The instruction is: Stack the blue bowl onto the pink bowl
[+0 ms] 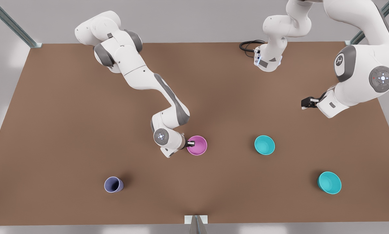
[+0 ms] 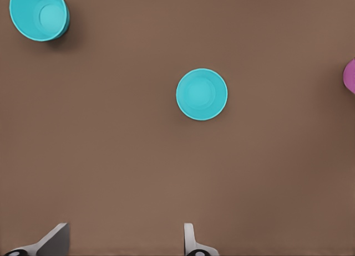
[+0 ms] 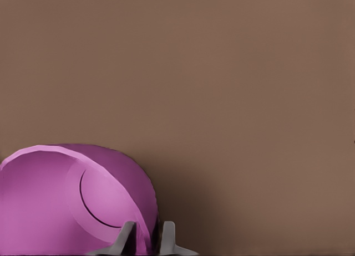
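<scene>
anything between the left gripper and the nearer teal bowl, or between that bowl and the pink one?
Nothing visible. The left gripper hangs open above bare table, the blue bowl ahead. Only tabletop separates it from the pink bowl, whose rim the right gripper pinches.

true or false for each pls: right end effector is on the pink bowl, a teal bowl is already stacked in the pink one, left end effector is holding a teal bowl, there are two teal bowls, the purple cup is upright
1. The right end effector grips the pink bowl's rim. True.
2. A teal bowl is stacked in the pink bowl. False: both sit apart on the table.
3. The left end effector holds a teal bowl. False: it is open and empty, hanging above the table.
4. There are two teal bowls. True: the nearer teal bowl and the farther teal bowl.
5. The purple cup stands upright. True.
</scene>
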Action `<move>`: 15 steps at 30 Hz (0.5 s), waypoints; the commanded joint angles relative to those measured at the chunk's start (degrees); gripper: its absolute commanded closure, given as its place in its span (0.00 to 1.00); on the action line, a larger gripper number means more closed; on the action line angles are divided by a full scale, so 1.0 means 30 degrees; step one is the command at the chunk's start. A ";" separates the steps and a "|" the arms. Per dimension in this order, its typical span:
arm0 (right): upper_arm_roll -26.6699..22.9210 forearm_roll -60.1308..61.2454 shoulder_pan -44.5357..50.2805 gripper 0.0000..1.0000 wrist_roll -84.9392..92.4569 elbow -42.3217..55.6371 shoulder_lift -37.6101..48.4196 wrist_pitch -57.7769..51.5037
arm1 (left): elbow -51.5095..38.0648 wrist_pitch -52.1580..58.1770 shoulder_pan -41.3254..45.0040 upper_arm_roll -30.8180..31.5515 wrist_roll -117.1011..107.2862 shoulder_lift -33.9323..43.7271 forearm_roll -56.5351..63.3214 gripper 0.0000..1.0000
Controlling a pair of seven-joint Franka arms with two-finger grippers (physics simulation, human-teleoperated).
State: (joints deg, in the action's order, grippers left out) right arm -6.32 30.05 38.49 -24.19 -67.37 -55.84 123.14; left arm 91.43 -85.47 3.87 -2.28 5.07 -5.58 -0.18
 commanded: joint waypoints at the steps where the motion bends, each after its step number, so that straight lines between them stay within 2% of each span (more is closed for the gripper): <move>1: 0.0026 0.0090 0.0001 0.00 -0.6877 0.0102 -0.0020 0.0205 | -0.0009 0.0217 0.0000 -0.0001 -0.0020 0.0016 0.0001 0.00; 4: -0.0091 0.0120 -0.0292 0.00 -0.6818 0.0161 0.0741 -0.0117 | -0.0009 0.0217 -0.0205 -0.0031 -0.0049 -0.0833 0.0001 0.00; 6: -0.0120 0.0090 -0.0849 0.00 -0.6818 -0.0132 0.1942 -0.0645 | 0.0138 -0.0778 -0.0938 -0.0060 0.0009 -0.1828 -0.1346 0.00; 8: -0.0120 0.0061 -0.1785 0.00 -0.6701 -0.0249 0.3231 -0.2371 | 0.0167 -0.3531 -0.0675 -0.0031 0.0039 -0.4873 -0.2811 0.00; 10: -0.0149 -0.0144 -0.2987 0.00 -0.5530 -0.0484 0.4403 -0.5124 | 0.1280 -0.8129 -0.0029 0.0583 0.0097 -0.6925 -0.2724 0.00; 11: -0.0764 -0.0553 -0.3339 0.00 -0.4243 -0.0454 0.4785 -0.7087 | 0.1310 -1.0065 -0.0205 0.0643 0.1383 -0.7980 -0.2811 0.00; 15: -0.4864 -0.4215 -0.3691 0.00 0.4808 -0.0893 0.5283 -1.3915 | 0.1339 -1.1413 -0.0469 0.0672 0.3934 -0.9710 -0.2812 0.00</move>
State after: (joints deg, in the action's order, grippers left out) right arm -19.22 23.29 27.58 -30.55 -69.53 -40.17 100.12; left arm 95.42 -108.43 2.63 -0.30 7.49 -33.91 -8.08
